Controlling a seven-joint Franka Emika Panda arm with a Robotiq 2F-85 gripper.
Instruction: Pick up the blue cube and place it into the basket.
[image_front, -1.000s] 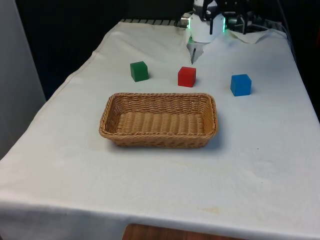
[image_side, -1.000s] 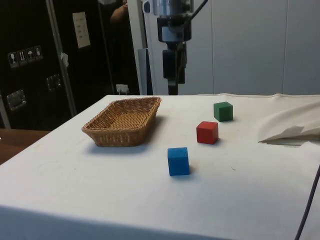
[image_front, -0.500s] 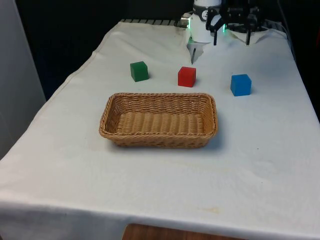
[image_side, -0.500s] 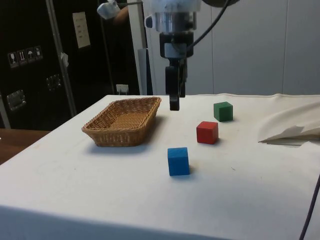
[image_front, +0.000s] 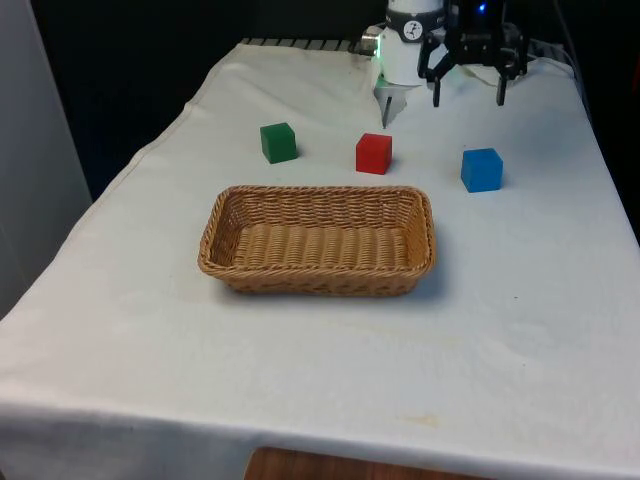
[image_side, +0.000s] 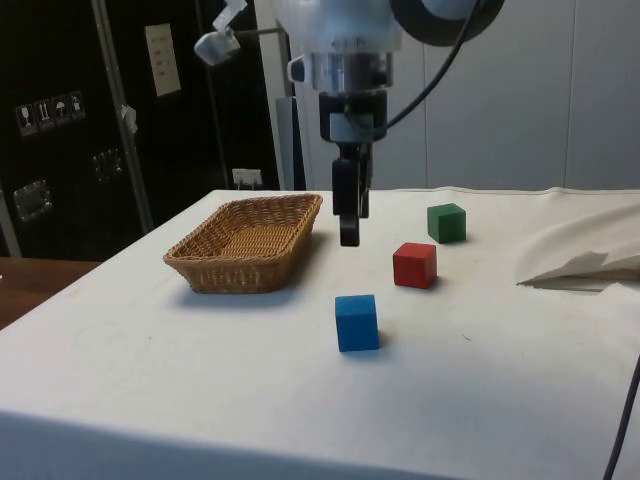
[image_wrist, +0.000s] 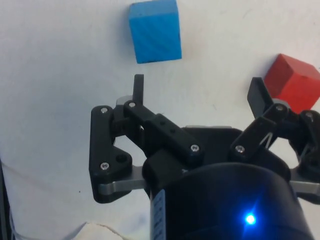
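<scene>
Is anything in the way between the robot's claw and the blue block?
Nothing visible is. The open gripper hangs above the cloth behind the blue cube, with bare cloth between them. The red cube sits off toward the front view's left.

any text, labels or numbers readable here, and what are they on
No text on the blue cube, red cube, green cube or basket.
Pale sheet on the dark cabinet: print too small to read.
Small signs on the cabinet: pictograms, unreadable.
</scene>
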